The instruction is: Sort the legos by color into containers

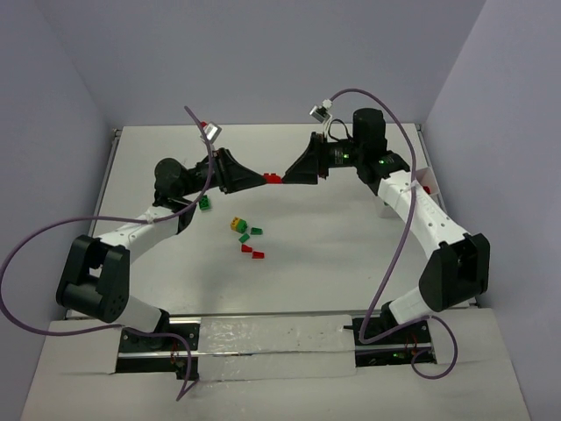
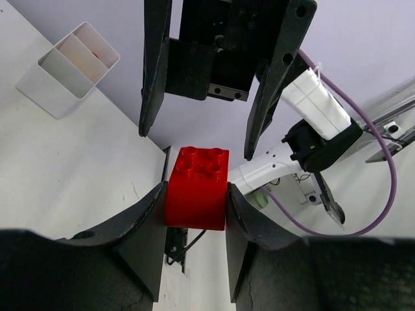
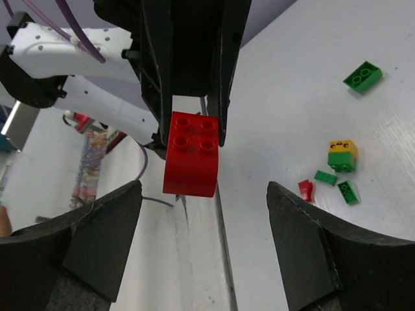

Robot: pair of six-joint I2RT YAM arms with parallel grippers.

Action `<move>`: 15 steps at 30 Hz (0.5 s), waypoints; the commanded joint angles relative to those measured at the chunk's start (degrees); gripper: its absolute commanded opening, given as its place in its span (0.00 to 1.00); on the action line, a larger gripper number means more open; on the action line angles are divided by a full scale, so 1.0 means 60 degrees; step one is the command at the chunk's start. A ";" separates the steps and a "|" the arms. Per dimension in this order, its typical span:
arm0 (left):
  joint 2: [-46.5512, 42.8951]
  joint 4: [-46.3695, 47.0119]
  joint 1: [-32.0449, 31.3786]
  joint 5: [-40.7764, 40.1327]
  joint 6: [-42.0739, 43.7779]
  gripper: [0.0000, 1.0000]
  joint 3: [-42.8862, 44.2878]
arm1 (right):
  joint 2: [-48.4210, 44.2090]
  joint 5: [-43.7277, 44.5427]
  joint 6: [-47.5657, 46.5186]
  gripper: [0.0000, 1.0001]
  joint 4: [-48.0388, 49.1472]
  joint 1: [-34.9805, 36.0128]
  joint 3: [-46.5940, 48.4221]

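Left claw (image 2: 196,194) pinches the red brick (image 2: 196,191) aloft; right claw (image 3: 202,191) faces it, spread wide, not touching. Handover, I'd say: the tray (image 2: 55,91) sits at the worktop's (image 1: 351,254) three o'clock edge, nearer that claw.

Red brick (image 2: 196,188), white tray (image 2: 52,87), yellow-over-green stack (image 3: 342,155) and green bricks (image 3: 363,76) apart from the red brick, purple cable (image 2: 392,172)
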 commanded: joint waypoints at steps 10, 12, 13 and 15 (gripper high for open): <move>-0.0115 -0.0080 0.0070 -0.0607 0.0248 0.00 -0.0027 | 0.0381 -0.0362 0.3682 0.78 0.3769 0.0413 -0.0692; -0.0117 -0.0201 0.0089 -0.0689 0.0325 0.00 -0.0044 | 0.0388 -0.0355 0.3611 0.76 0.3663 0.0542 -0.0702; -0.0110 -0.0246 0.0089 -0.0718 0.0355 0.00 -0.0052 | 0.0395 -0.0340 0.3530 0.75 0.3597 0.0565 -0.0702; -0.0119 -0.0418 0.0089 -0.0792 0.0468 0.00 -0.0052 | 0.0446 -0.0342 0.3532 0.72 0.3620 0.0614 -0.0710</move>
